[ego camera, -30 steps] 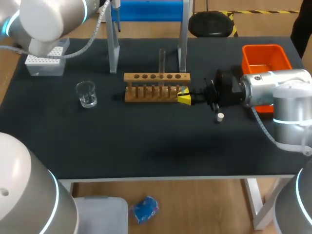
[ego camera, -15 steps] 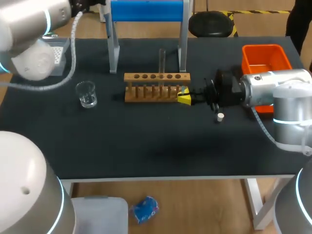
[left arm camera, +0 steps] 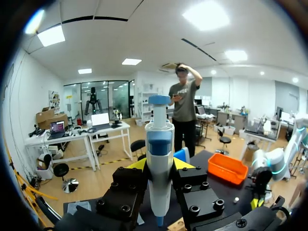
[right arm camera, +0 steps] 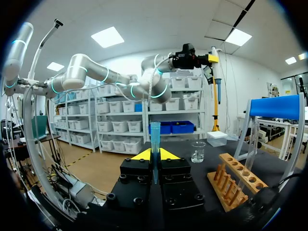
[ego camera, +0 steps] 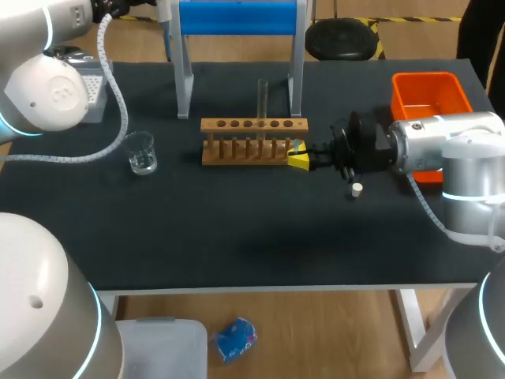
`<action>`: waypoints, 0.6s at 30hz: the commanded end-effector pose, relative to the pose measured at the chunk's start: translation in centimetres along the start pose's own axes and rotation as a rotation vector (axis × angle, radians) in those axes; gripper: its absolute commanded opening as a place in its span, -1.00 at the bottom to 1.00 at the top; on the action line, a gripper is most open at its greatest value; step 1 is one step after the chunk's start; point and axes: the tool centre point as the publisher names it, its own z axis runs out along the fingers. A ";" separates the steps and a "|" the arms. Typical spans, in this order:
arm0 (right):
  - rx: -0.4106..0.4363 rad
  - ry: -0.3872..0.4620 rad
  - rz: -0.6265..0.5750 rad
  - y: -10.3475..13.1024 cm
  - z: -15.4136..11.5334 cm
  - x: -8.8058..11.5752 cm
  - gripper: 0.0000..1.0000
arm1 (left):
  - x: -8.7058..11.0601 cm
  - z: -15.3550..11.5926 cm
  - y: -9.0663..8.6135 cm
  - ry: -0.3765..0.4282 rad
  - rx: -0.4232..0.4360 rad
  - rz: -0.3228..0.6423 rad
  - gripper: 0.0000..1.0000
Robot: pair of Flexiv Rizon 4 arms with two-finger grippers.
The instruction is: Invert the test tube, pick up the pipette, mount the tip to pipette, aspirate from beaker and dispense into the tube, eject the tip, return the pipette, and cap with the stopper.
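My left gripper is shut on the white and blue pipette, held upright high above the table's far left. From the right wrist view, that gripper and the pipette hang well above the beaker. My right gripper sits at the right end of the wooden rack, shut on a thin clear bluish tube that stands upright between its fingers. Another clear tube stands in the rack. A small white stopper lies on the mat under my right wrist.
A glass beaker stands left of the rack. The tip box sits at the far left, partly behind my left arm. A blue-topped metal stand rises behind the rack. An orange bin is at the far right.
My left arm has swung its elbow down and to the left while its wrist moved left. The right arm and its tube have not moved.
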 end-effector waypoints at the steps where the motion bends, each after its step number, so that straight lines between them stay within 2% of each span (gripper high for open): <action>1: -0.001 0.000 -0.001 -0.1 -0.1 0.0 -1.00 | 2.0 -3.1 0.9 0.525 0.024 0.017 -1.00; 6: -0.001 0.000 -0.001 -0.1 -0.1 0.0 -1.00 | 5.6 -6.5 1.9 0.690 0.007 0.029 -1.00; 18: -0.001 0.000 -0.001 -0.1 -0.1 0.0 -1.00 | 5.6 -6.5 1.9 0.690 0.007 0.029 -1.00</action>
